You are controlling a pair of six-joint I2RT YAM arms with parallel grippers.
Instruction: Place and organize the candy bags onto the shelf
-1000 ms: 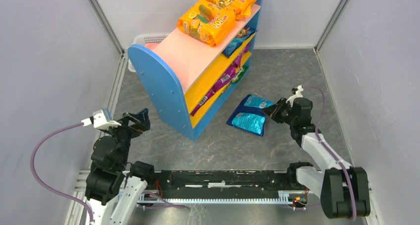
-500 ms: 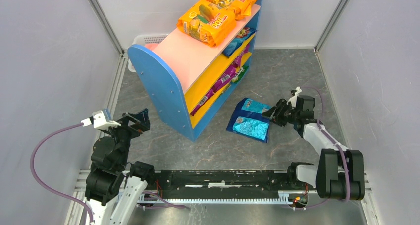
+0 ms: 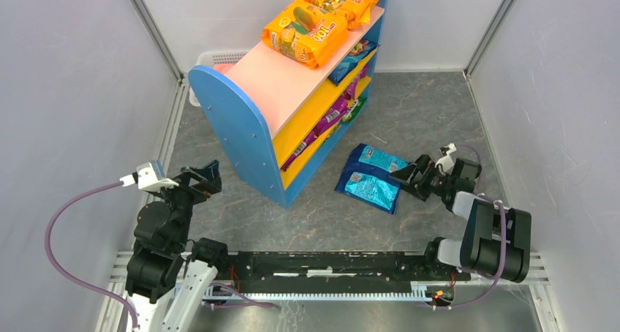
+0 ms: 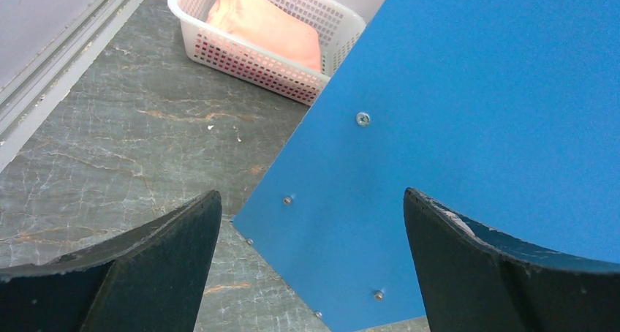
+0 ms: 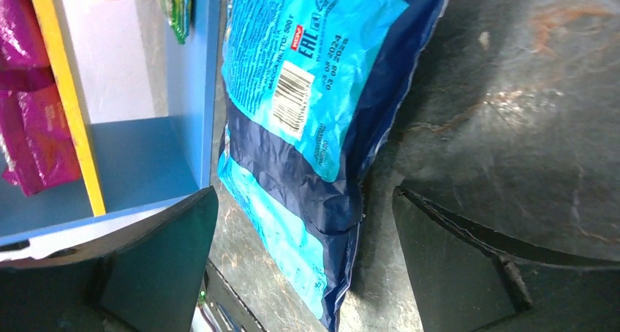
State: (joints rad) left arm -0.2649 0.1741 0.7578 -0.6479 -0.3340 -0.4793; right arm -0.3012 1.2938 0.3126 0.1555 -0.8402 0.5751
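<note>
The shelf (image 3: 241,120) stands on the floor with two orange candy bags (image 3: 305,31) on its pink top. Purple bags (image 3: 330,117), a blue one (image 3: 345,67) and a green one (image 3: 357,107) sit on its yellow inner shelves. One more blue candy bag (image 3: 369,180) lies flat on the floor in front of the shelf. My right gripper (image 3: 412,178) is open just right of that bag; in the right wrist view the bag (image 5: 314,112) reaches between the spread jaws of that gripper (image 5: 305,194), ungripped. My left gripper (image 3: 205,178) is open and empty, facing the shelf's blue side panel (image 4: 475,112).
A white slatted basket (image 3: 212,58) stands behind the shelf's left end; in the left wrist view the basket (image 4: 248,61) holds a peach-coloured cloth (image 4: 267,25). Grey walls close in on the left, right and back. The arm rail (image 3: 329,262) runs along the near edge.
My right gripper has opened and let go of the blue bag, which now lies flat on the floor. The right arm has drawn back to the right and lower. The left arm has not moved.
</note>
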